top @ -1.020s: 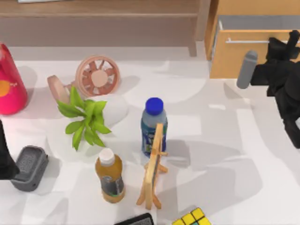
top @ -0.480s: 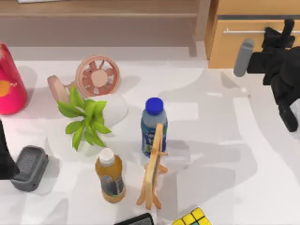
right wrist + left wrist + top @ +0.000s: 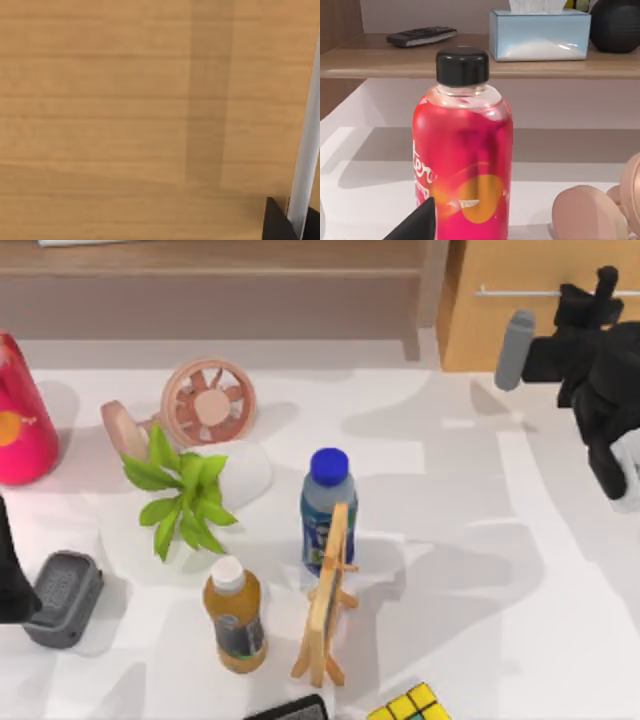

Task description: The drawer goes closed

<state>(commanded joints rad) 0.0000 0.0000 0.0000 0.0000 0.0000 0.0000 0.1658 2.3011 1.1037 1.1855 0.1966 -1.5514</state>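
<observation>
the right pincer (image 3: pixel 598 292) presses the drawer (image 3: pixel 520 330), directly ahead of it at the far right; finger spread cannot be told. stiff, smooth-sliding wood: push flat beside the handle (image 3: pixel 520 290).

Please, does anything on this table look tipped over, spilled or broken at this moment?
Nothing stands out. The blue-capped bottle, the orange bottle and the red bottle all stand upright, with no spill showing. The right claw is at the drawer front by its handle; the left arm sits at the table's left edge.
</observation>
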